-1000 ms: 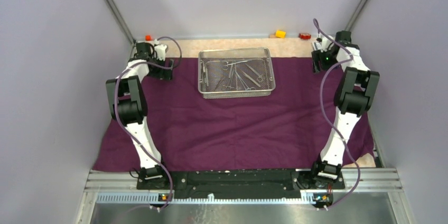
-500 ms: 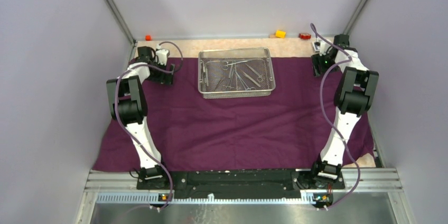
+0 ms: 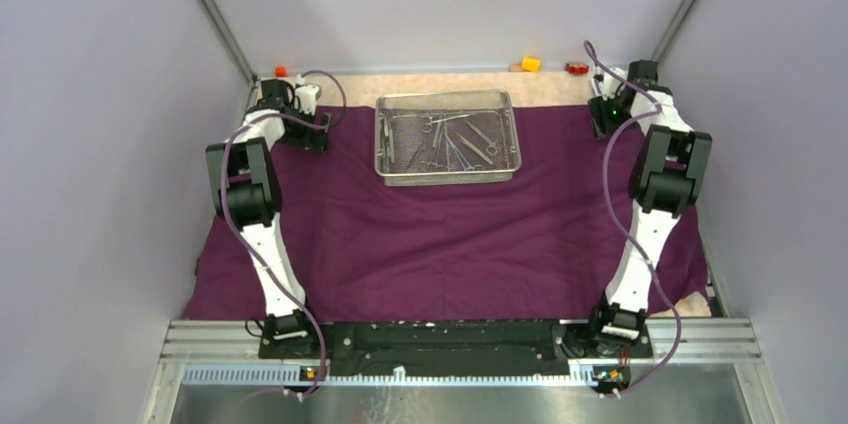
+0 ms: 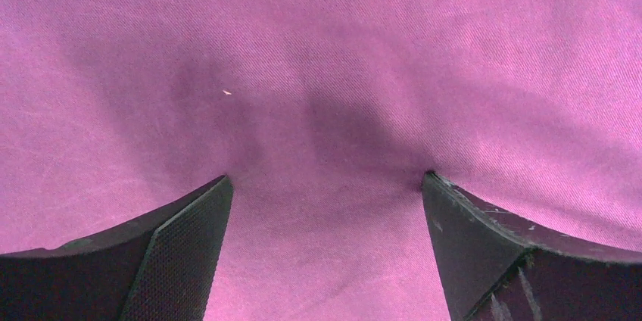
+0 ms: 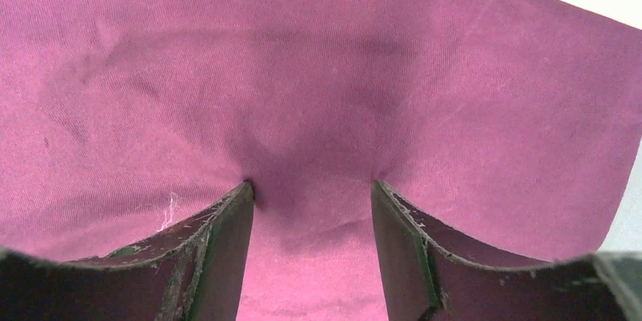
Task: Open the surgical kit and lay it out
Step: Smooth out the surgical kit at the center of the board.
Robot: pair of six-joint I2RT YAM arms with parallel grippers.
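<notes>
The dark purple cloth wrap lies spread flat over the table. The silver wire-mesh tray stands on its far middle, with steel clamps and tweezers lying inside. My left gripper is at the cloth's far left corner, open wide, both tips pressed onto the fabric. My right gripper is at the far right corner near the cloth's edge. Its jaws stand apart, tips down on the cloth, with a small fold of fabric rising between them that is not pinched.
A yellow block and a red block lie on the bare tan table behind the cloth, and a small orange block sits at the back left. Grey walls close both sides. A metal rail runs along the front.
The right gripper's jaws have narrowed and its wrist has shifted slightly toward the back. The left arm has shifted only a little, its jaws staying wide.
</notes>
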